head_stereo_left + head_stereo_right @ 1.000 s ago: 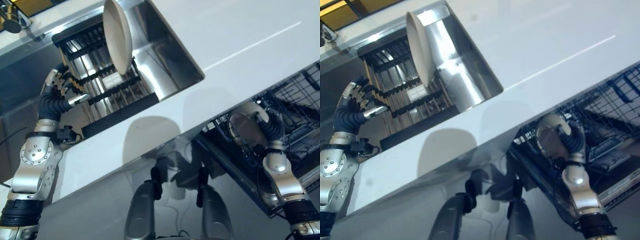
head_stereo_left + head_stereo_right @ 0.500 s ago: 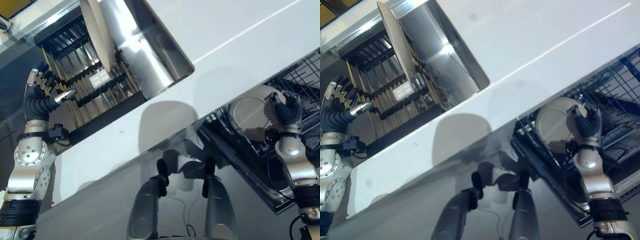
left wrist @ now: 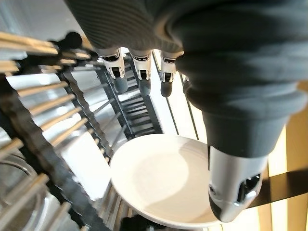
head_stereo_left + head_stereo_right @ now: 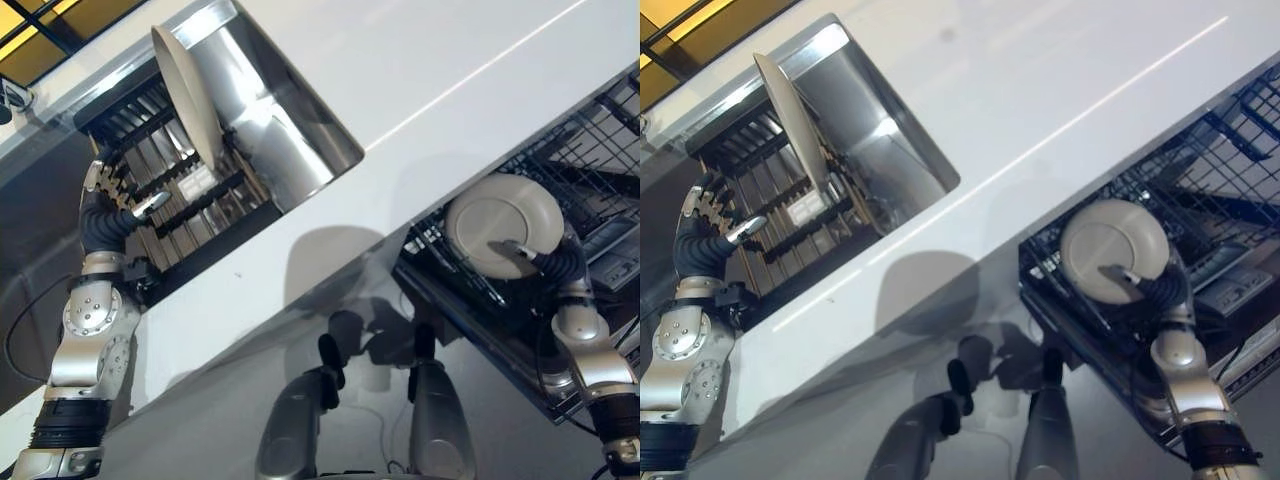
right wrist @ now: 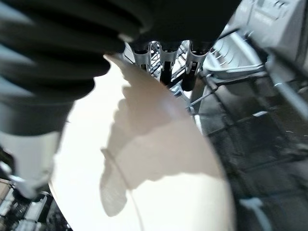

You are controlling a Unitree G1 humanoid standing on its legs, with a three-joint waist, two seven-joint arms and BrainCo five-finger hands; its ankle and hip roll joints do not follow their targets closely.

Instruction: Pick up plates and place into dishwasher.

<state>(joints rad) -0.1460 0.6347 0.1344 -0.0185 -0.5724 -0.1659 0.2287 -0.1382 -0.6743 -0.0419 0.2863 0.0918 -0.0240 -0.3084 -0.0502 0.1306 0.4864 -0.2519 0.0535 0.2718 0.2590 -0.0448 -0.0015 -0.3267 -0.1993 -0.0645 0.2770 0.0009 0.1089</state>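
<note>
Right eye view had the right hand (image 4: 1145,285) letting go of a plate (image 4: 1110,248) in the dishwasher rack (image 4: 1230,170). Left hand (image 4: 118,205), fingers apart, hovered beside the sink's plate (image 4: 186,92).

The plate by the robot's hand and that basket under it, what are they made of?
The plate looks like glazed ceramic, maybe hard plastic: cream, smooth, faintly shiny. The right hand is letting go of it in the dishwasher basket, which looks like dark coated wire in a thin open grid.

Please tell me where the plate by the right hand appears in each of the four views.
Left eye view: the plate, right of centre, in the dishwasher rack.
Right eye view: right of centre, being let go by the right hand.
Left wrist view: not this plate.
Right wrist view: lower middle.
Shared landmark: the rack.
</note>
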